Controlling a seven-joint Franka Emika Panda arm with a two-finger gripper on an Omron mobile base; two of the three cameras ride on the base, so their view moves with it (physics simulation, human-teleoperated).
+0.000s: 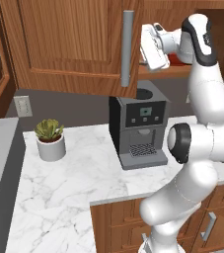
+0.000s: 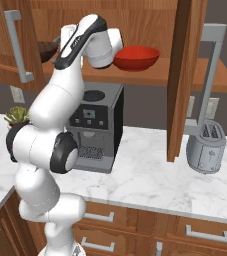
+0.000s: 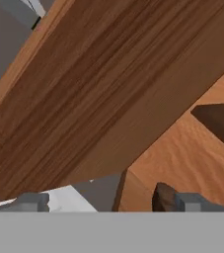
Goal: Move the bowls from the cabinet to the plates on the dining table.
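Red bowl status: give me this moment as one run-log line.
red bowl: on open cabinet shelf | gripper: at shelf, jaws open, empty | brown bowl: on shelf

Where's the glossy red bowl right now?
The glossy red bowl sits on the open brown wooden wall cabinet's shelf, upper middle of the right base view, above the dark coffee machine, right beside the robot's wrist.

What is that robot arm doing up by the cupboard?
It is reaching into the open cabinet above the coffee machine to fetch bowls. The gripper is open and holds nothing. The red bowl sits on the cabinet shelf; the dark brown bowl sits further along it.
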